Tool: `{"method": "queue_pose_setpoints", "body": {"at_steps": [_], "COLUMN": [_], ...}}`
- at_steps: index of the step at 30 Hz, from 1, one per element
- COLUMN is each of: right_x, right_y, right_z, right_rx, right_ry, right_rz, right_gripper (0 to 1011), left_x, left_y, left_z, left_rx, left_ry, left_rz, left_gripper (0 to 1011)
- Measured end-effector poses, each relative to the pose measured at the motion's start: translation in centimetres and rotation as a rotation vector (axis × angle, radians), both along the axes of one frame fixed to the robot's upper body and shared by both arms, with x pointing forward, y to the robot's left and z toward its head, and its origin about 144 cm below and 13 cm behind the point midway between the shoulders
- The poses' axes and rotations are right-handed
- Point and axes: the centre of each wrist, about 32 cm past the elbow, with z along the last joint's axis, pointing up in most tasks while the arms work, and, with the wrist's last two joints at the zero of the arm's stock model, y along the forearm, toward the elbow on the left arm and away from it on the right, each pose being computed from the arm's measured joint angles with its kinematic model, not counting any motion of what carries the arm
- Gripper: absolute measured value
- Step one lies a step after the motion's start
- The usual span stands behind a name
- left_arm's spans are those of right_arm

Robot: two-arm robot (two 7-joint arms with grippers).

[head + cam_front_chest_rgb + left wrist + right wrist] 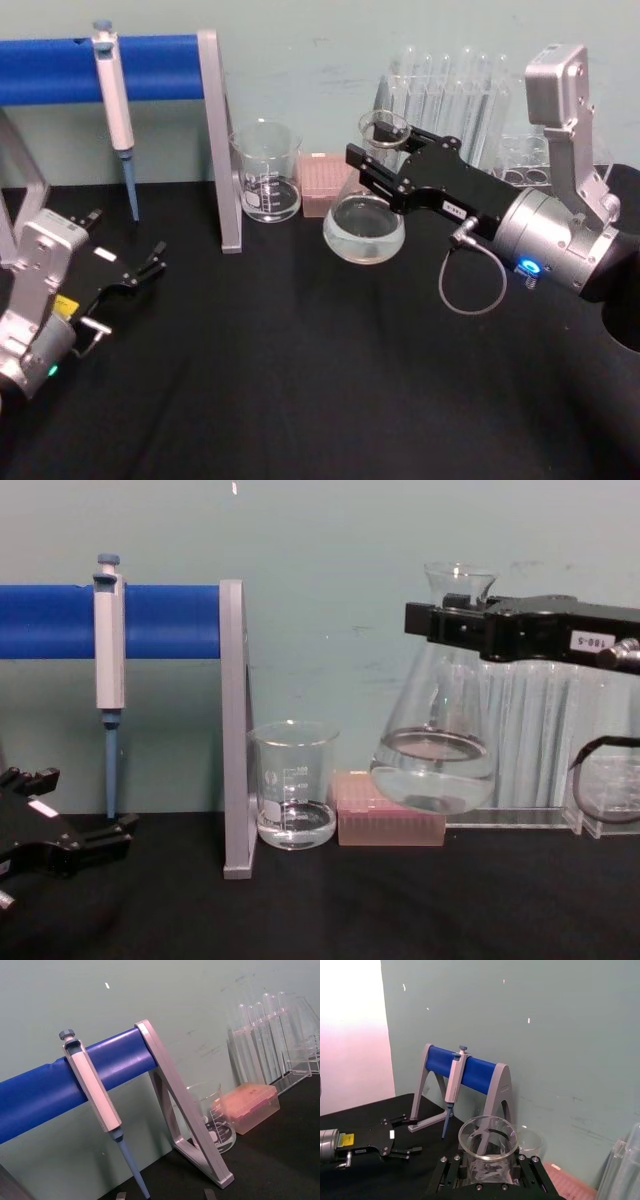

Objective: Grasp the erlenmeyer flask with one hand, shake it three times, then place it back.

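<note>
— Where's the erlenmeyer flask (pixel 365 228)?
— Above the table (pixel 300 380), at one o'clock. Its body hangs at six o'clock under the right gripper (pixel 358 170), which clamps its neck.
— Left gripper (pixel 152 262)?
— Eight o'clock, fingers apart.

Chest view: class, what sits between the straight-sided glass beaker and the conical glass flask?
In the chest view, a pink rectangular box sits between beaker and flask; the right gripper holds the flask's neck aloft, the left gripper idles low left.

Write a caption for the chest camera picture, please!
Right gripper holds the erlenmeyer flask by its neck above the black table; left gripper rests open.
</note>
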Motion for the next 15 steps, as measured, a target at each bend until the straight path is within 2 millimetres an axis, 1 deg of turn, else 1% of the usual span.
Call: {"method": "queue_pose_setpoints", "body": {"at_steps": [15], "right_x": [-0.2], "right_y": [0.03], "right_z": [-0.25], "right_rx": [-0.003], "right_ry": [0.012], "right_rz": [0.006], "right_gripper": [453], "left_x": [0.0], "left_y": [0.0], "left_z": [0.0], "left_rx": [0.0], "left_ry": [0.0], "left_rz": [0.0], "left_gripper": [1001]}}
